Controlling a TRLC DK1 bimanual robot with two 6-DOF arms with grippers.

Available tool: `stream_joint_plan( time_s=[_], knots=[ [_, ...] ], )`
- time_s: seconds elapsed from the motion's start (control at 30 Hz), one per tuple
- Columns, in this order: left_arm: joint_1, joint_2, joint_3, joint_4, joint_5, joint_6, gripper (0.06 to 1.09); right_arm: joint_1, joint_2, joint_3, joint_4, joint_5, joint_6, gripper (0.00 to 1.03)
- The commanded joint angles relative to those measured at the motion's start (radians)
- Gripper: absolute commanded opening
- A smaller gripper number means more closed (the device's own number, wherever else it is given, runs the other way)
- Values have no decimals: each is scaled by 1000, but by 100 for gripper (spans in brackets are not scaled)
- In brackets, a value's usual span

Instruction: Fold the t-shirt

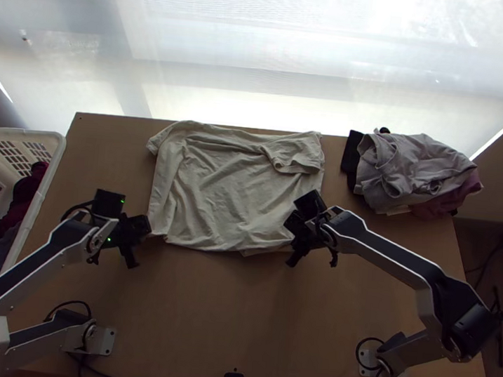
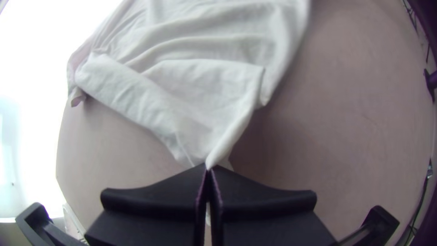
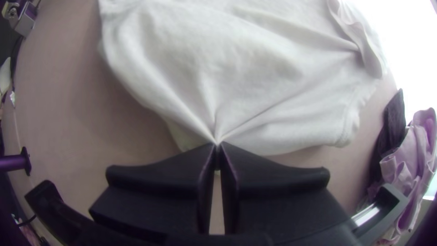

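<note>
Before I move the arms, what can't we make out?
Top view: lower layers of the t-shirt, under its upper cloth.
Left wrist view: cloth pinched by the left gripper, hidden by its fingers.
Right wrist view: cloth pinched by the right gripper, likewise.
Top view: basket, partly cut off by the left edge.

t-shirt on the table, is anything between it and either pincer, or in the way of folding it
Nothing visible is: the left pincer and right pincer are both closed on the near side of the t-shirt. The clothes pile lies apart, to its right.
</note>
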Motion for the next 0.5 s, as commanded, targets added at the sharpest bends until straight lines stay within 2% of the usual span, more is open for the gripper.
stream_joint_plan(
  time_s=[0.0, 0.1, 0.27, 0.37, 0.47],
  knots=[
    [188, -68, 179, -195, 92, -31, 9, 3, -142, -27, -88, -1, -19, 3],
    [243, -145, 283, -334, 153, -51, 9, -9, -257, -31, -178, -11, -35, 3],
    [306, -261, 404, -500, 227, -52, 9, -46, -447, 9, -359, -108, -44, 3],
    [351, -318, 506, -619, 302, -62, 9, -74, -590, 32, -468, -146, -44, 3],
    [357, -384, 575, -707, 323, -62, 9, -126, -736, 47, -577, -203, -44, 3]
  ],
)
